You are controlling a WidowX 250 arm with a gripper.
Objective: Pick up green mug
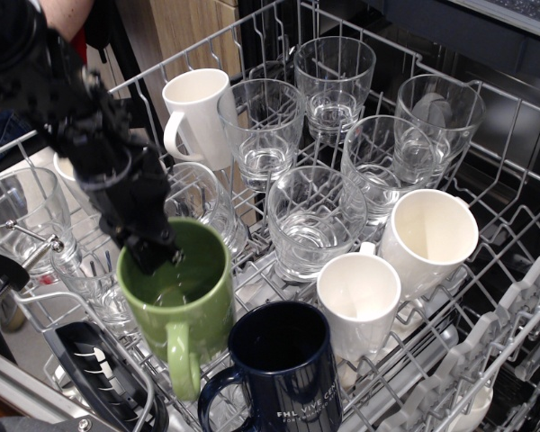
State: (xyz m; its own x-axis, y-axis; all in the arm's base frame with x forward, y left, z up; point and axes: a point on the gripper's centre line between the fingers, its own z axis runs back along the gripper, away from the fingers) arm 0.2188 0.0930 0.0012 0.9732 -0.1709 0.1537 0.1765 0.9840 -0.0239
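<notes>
The olive-green mug (187,301) hangs above the dishwasher rack at the front left, its handle (182,358) pointing down toward me. My gripper (153,255) is shut on the mug's far-left rim, with one finger inside the mug, and holds it raised and slightly tilted. The black arm (81,117) runs up to the top left. The dark navy mug (279,369) with white lettering stands just right of the green mug, very close to it.
The wire rack (513,297) holds several clear glasses (310,220) and white mugs (358,301), (427,238), (198,112). More glasses (22,216) stand at the left. A black object (99,373) lies at the front left. A person in red is at the top left.
</notes>
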